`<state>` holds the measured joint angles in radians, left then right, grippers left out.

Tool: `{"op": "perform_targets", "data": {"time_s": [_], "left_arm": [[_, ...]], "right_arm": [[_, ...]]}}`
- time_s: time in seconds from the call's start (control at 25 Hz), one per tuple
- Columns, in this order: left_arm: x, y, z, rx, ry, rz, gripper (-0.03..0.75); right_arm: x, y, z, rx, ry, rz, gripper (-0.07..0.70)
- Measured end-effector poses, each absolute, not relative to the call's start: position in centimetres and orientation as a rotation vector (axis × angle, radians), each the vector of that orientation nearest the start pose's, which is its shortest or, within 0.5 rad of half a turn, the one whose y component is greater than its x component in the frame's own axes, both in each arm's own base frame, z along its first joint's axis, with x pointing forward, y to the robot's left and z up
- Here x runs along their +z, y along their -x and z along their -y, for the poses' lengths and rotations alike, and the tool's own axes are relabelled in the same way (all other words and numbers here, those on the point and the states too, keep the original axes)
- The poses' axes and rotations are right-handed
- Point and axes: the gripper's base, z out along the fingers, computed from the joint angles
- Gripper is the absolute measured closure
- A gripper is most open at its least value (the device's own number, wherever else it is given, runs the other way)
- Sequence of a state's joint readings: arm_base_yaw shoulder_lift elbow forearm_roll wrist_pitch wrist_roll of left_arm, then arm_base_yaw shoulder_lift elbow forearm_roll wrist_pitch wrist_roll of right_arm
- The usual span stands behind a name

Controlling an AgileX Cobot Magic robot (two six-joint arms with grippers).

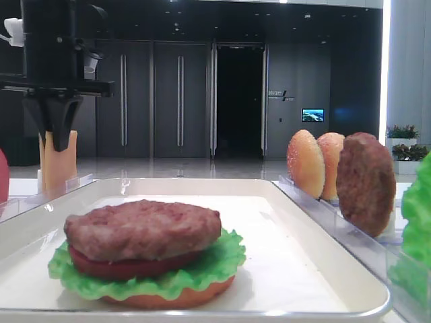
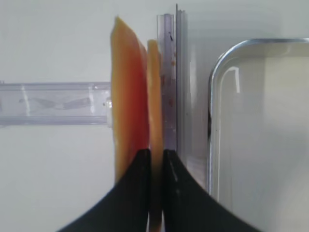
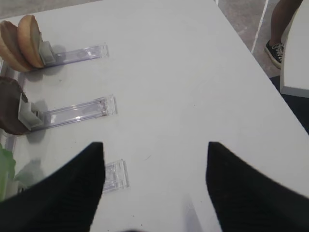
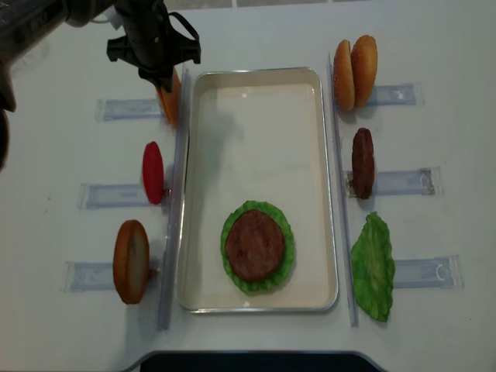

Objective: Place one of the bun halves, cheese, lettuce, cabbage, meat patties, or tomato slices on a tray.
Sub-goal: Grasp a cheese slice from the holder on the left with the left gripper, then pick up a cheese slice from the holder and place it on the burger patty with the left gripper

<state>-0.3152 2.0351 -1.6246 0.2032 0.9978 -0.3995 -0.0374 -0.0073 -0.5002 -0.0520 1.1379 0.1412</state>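
The left arm [image 4: 46, 19] is seen reaching in from the upper left corner of the top view, and its gripper [image 4: 164, 81] is pointed down at the far left corner of the tray [image 4: 325, 178]. In the left wrist view the left gripper [image 2: 155, 159] is closed on one cheese slice [image 2: 154, 96], which stands upright on its edge just beside the tray rim. The second cheese slice [image 2: 128, 96] stands next to it, on the side away from the tray, outside the jaws. The right gripper [image 3: 154, 164] is shown only in its own wrist view, held above the bare table [image 3: 193, 72] right of the tray, with its two black fingers wide apart and nothing between them.

One tray is counted. On it, near its front end, one stack is laid: a patty [image 4: 254, 244] on a tomato slice [image 1: 128, 268], on lettuce [image 4: 232, 271], on a bun half [image 1: 182, 297]. The tomato and the bun under the stack are seen only in the low front view; from above they are hidden.

Right of the tray two bun halves [image 4: 354, 71], one patty [image 4: 362, 163] and one lettuce leaf [image 4: 373, 267] are placed in clear racks [image 4: 399, 182]. Left of the tray, besides the two cheese slices, one tomato slice [image 4: 153, 172] and one bun half [image 4: 130, 260] are counted.
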Motion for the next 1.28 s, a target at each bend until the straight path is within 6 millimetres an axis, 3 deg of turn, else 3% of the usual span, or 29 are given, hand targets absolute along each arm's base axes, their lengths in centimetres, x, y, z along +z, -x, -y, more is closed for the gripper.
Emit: {"op": "perform_targets", "data": {"time_s": [0.92,1.28], "left_arm": [[27.1,-38.8,11.6,-0.01,0.094,-2.785,0.68],[29.7,-36.1,13.6,-0.065,0.003,-2.735,0.68]], "right_arm": [[27.1,1.0,0.4,-0.001,-0.194,-2.104,0.171],[27.1,1.0,0.4,-0.001,-0.194,-2.104,0.171]]}}
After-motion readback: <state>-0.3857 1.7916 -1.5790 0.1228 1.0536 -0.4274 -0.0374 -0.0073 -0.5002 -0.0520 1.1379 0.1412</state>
